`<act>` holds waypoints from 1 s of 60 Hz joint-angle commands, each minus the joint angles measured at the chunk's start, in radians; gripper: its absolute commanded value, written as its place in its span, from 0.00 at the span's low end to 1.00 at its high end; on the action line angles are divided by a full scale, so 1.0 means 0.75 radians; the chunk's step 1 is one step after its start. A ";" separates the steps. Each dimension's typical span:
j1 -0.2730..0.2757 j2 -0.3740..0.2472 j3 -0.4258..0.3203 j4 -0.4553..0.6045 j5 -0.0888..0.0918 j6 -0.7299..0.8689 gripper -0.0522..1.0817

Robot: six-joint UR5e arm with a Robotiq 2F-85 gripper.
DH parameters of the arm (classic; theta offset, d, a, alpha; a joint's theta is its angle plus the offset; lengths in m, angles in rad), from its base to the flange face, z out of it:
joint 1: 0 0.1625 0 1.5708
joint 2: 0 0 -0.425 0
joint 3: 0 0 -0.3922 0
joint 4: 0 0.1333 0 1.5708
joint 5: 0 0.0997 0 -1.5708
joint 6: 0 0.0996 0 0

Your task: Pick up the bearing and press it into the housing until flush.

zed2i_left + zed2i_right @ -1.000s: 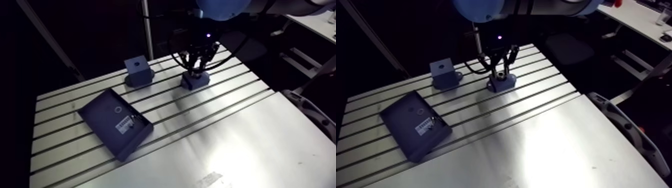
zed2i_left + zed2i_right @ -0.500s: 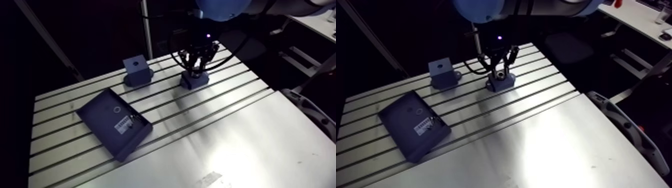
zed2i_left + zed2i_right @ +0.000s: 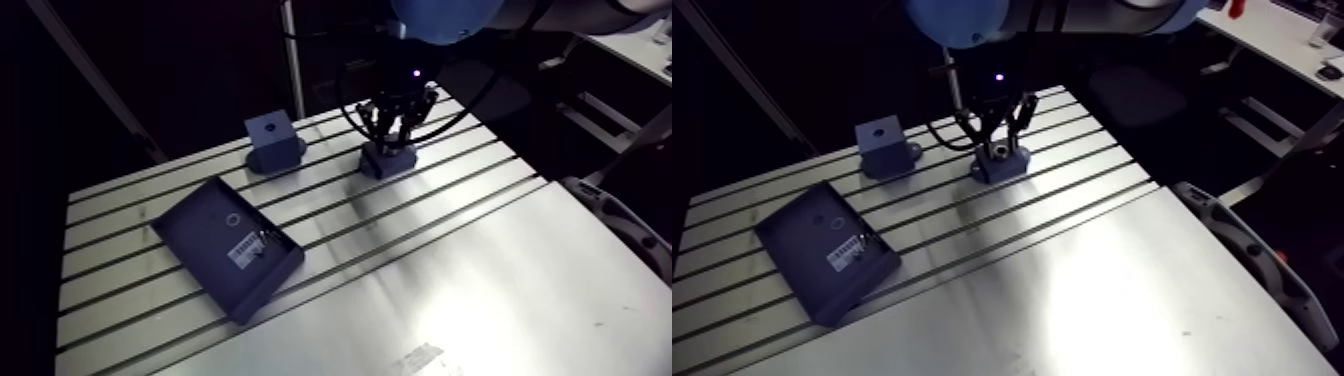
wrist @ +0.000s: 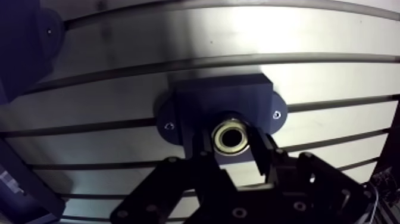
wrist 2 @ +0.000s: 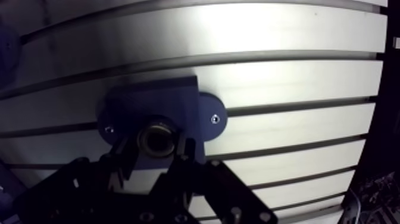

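The bearing (image 4: 232, 136) sits in the bore of the housing (image 4: 220, 101), its bright ring showing in the opening; whether it is flush cannot be told. The gripper (image 4: 233, 149) stands directly over the housing, set narrow, its fingers (image 4: 262, 156) clasping the ring from either side. Compared with just before, the gripper has not left the housing; only the arm view has shifted a little, which suggests a slow downward press is under way. The housing rests on the slotted table (image 4: 250, 36). A holed block (image 3: 272, 133) stands near the housing, and a flat dark tray (image 3: 215, 240) lies in front of that block, to the left.
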 commanded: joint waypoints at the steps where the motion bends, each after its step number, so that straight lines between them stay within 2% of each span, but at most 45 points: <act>1: 0.002 -0.002 -0.001 0.001 0.000 0.000 0.58; 60: 0.004 0.002 -0.007 -0.003 -0.002 0.002 0.58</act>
